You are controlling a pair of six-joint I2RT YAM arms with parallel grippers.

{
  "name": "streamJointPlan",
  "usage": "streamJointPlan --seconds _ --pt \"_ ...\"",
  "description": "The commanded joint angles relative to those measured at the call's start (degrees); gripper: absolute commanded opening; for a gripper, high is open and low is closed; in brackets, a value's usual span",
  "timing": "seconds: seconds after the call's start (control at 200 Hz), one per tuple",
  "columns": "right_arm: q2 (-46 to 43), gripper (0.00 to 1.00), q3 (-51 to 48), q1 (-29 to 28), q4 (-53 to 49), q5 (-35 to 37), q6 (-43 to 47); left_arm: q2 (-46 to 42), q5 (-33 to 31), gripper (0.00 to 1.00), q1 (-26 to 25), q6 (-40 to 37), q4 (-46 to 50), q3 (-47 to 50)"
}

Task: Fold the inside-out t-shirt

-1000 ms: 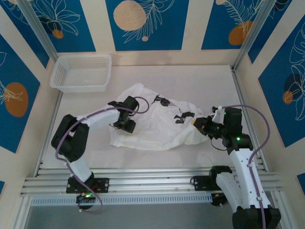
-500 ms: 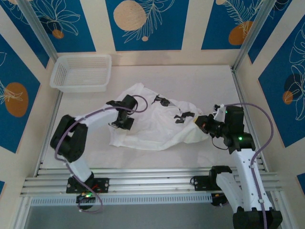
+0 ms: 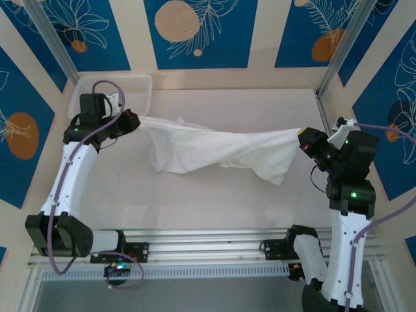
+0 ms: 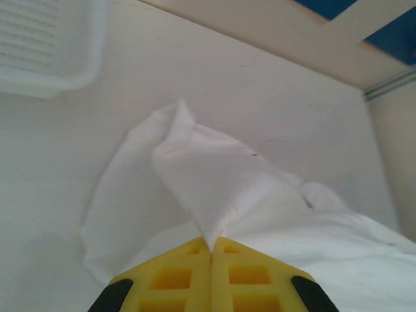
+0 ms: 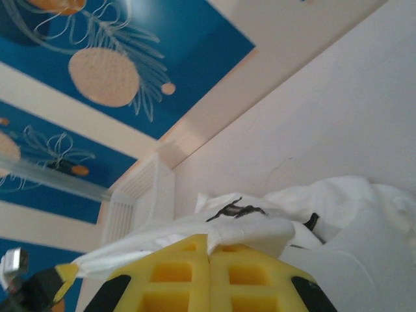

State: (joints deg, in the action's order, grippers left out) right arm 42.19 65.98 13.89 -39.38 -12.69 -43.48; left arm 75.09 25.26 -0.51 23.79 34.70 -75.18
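I hold the t-shirt [image 3: 214, 148] up between both arms, stretched across the middle of the surface [image 3: 260, 107]. My left fingers [image 4: 188, 260] are pressed together on a pinched peak of white cloth, up at the left side just in front of the basket [image 4: 52, 58]. My right fingers [image 5: 247, 273] are likewise closed on a bunched edge of the cloth, out at the right side of the surface. Between the two grips the top edge runs nearly taut, and the rest hangs below it in loose folds. The lowest lobes on the left and right look to be at or near the surface, though I cannot tell if they touch it.

I judge this to be the spreading step: the shirt is pulled open but not yet laid flat, and no fold is made. The next move calls for bringing both grips down together at an even height, holding the tension so the cloth settles without bunching under itself. Because the hanging part is crumpled, a drag toward me as I lower would likely help smooth it. Only then should I let go and take new holds for the first fold.
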Motion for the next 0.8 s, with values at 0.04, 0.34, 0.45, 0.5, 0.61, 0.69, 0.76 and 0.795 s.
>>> streamJointPlan --seconds 0.04,0.34,0.45,0.5,0.61,0.69,0.76,0.795 --pt "-0.6 0.00 -1.7 6.2 -1.8 -2.1 -2.7 -0.8 13.3 0.00 3.2 4.2 -2.4 2.2" --pt "5.0 0.00 11.5 9.1 2.7 -10.2 -5.1 -3.7 24.2 0.00 5.3 0.7 -5.2 -3.4" --pt "7.5 0.00 15.6 8.9 7.1 -12.3 -7.6 -4.5 17.7 0.00 5.3 0.4 -3.7 -4.5" --pt "8.0 0.00 14.7 8.7 8.1 -11.8 -9.2 -3.7 14.6 0.00 5.1 1.2 -2.1 -3.5" --pt "8.0 0.00 9.9 8.6 3.6 -7.5 -10.7 -1.5 6.2 0.00 3.4 -0.9 0.2 2.5" --pt "8.3 0.00 5.2 8.7 -0.6 -5.7 -9.8 0.3 2.2 0.00 2.0 -1.7 -1.3 8.7" --pt "9.2 0.00 1.2 8.5 -1.7 -7.7 -8.2 2.1 -1.0 0.00 0.9 -1.3 -3.6 13.7" --pt "9.9 0.00 -0.5 8.2 -2.1 -9.0 -7.7 3.4 -2.2 0.00 0.3 -1.1 -5.0 15.8"
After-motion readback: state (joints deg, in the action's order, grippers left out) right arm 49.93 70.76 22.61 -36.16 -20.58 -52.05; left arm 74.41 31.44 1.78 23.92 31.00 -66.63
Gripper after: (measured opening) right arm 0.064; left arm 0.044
